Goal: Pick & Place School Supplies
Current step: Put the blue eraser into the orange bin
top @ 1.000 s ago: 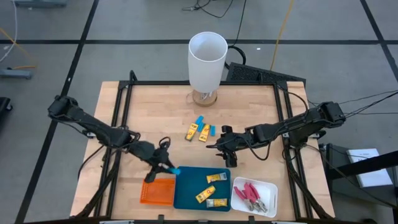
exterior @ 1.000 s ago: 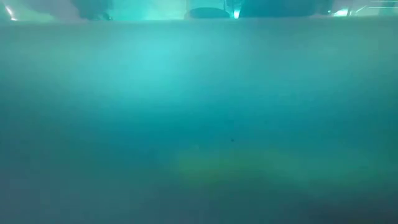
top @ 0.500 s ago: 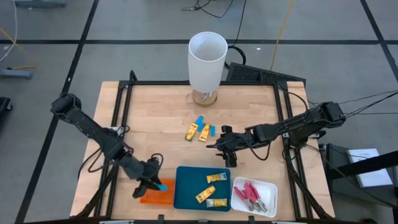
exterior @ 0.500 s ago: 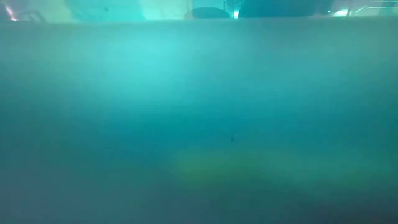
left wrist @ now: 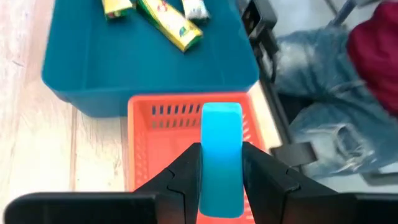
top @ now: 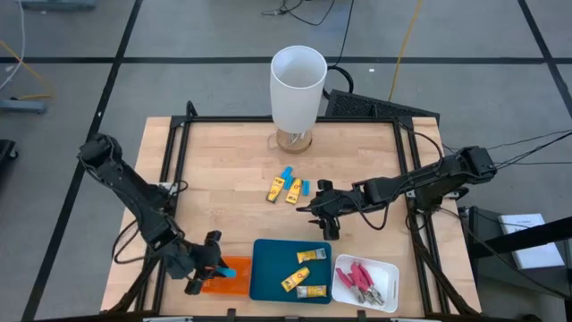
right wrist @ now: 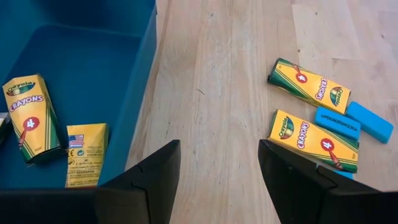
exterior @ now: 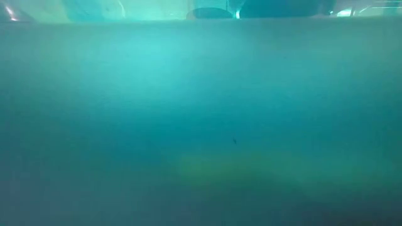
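Observation:
My left gripper (top: 214,266) is at the near left of the table, over the orange tray (top: 234,284), shut on a light-blue block (left wrist: 221,143). My right gripper (top: 309,211) hovers open above the table's middle, touching nothing. Two yellow crayon boxes (top: 276,188) (top: 292,190) and three light-blue blocks (top: 286,173) (top: 305,188) lie flat on the wood. More crayon boxes (top: 296,280) lie in the teal tray (top: 268,268). Red-handled pliers (top: 359,277) lie in the white tray (top: 384,273). The low view shows only a teal blur. My left gripper pinches the light-blue block between its two fingers (left wrist: 186,168), one on each long side (left wrist: 205,174). The fingers lie along the block, whose free end (left wrist: 221,115) sticks out past the fingertips. It sits above the orange tray's floor (left wrist: 168,130); whether it touches the tray does not show.
A tall white cylinder (top: 298,85) stands at the table's far edge. The three trays sit side by side along the near edge. Bare wood lies between them and the loose items. A person's legs in jeans (left wrist: 323,74) show beyond the near edge.
My left gripper has carried the light-blue block from beside the teal tray's left far corner toward the near left, ending over the orange tray. It has stayed shut on the block. My right arm has kept still.

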You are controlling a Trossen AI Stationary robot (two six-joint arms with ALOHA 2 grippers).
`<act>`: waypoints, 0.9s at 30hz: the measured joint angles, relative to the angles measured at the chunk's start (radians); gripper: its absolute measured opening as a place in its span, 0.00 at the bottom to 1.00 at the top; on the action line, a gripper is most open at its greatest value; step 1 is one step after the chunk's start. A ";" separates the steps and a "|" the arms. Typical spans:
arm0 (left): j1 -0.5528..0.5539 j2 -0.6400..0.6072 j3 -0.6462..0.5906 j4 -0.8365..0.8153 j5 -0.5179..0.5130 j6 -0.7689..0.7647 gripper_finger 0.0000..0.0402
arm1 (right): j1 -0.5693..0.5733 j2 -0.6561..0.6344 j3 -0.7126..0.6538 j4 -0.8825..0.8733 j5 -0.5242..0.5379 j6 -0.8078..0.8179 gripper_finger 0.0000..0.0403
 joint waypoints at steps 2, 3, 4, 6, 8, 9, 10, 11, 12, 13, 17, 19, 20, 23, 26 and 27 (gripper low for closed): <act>-0.002 0.028 0.000 -0.001 0.003 0.000 0.27 | 0.000 0.000 0.000 0.000 0.000 0.000 0.51; -0.002 0.041 0.000 -0.002 0.010 0.000 0.27 | 0.000 0.000 0.000 0.000 0.000 0.000 0.51; -0.002 0.051 0.000 -0.002 0.018 0.000 0.27 | 0.000 0.000 0.000 0.000 0.000 0.000 0.51; -0.002 0.073 0.000 0.002 0.018 -0.017 0.27 | 0.000 0.000 0.000 0.000 0.000 0.000 0.51; -0.002 0.095 0.000 0.003 0.018 -0.052 0.27 | 0.000 0.000 0.000 0.000 0.000 0.000 0.51; -0.002 0.107 0.000 0.003 0.018 -0.068 0.27 | 0.000 0.000 0.000 0.000 0.000 0.000 0.51; -0.002 0.116 0.000 0.003 0.019 -0.083 0.27 | 0.000 0.000 0.000 0.000 0.000 0.000 0.51; -0.003 0.125 0.000 0.003 0.019 -0.095 0.27 | 0.000 0.000 0.000 0.000 0.000 0.000 0.51; -0.003 0.133 0.000 0.004 0.019 -0.104 0.27 | 0.000 0.000 0.000 0.000 0.000 0.000 0.51; -0.003 0.140 0.000 0.003 0.020 -0.109 0.27 | 0.000 0.000 0.000 0.000 0.000 0.000 0.51; -0.003 0.157 0.000 0.004 0.021 -0.123 0.27 | 0.000 0.000 0.000 0.000 0.000 0.000 0.51; -0.003 0.157 0.000 0.004 0.020 -0.126 0.27 | 0.000 0.000 0.000 0.000 0.000 0.000 0.51; -0.002 0.157 0.000 0.005 0.019 -0.130 0.27 | 0.000 0.000 0.000 0.000 0.000 0.000 0.51; -0.002 0.157 0.000 0.003 0.010 -0.170 0.27 | 0.000 0.000 0.000 0.000 0.000 0.000 0.51; -0.002 0.157 0.000 -0.012 -0.002 -0.223 0.27 | 0.000 0.000 0.000 0.000 0.000 0.000 0.51; -0.002 0.157 0.000 -0.018 -0.005 -0.232 0.27 | 0.000 0.000 0.000 0.000 0.000 0.000 0.51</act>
